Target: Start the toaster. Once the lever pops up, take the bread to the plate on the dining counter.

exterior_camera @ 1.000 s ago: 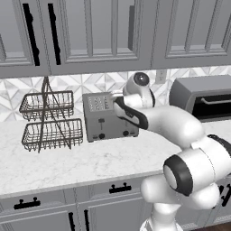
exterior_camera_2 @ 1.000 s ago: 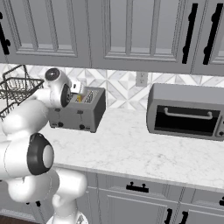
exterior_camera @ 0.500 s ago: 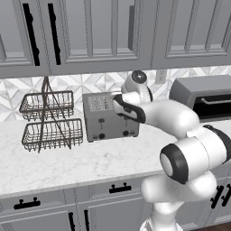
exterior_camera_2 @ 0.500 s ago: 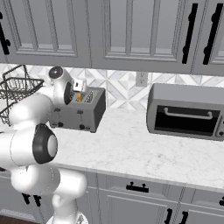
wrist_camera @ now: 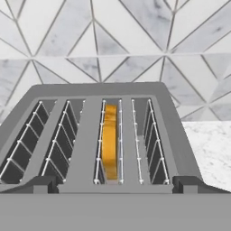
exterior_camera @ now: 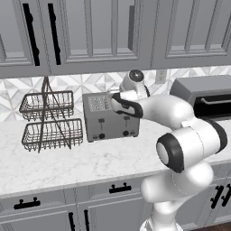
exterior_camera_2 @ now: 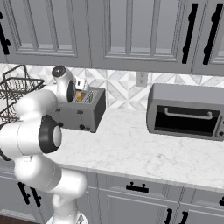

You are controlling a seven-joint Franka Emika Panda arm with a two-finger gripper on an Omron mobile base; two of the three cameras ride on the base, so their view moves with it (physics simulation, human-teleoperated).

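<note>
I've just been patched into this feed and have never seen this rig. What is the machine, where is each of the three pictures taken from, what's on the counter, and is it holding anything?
It is a white robot arm on a driving base, in a rendered kitchen. Two pictures come from cameras on the base, behind the arm to its left and right. The third comes from a camera on the hand, looking down between its fingers.

On the marble counter stand a two-tier wire basket, a grey toaster and a dark toaster oven. In the hand view, the bread stands edge-on in the toaster's third slot from the left.

The gripper is open above the toaster's top, holding nothing.
</note>
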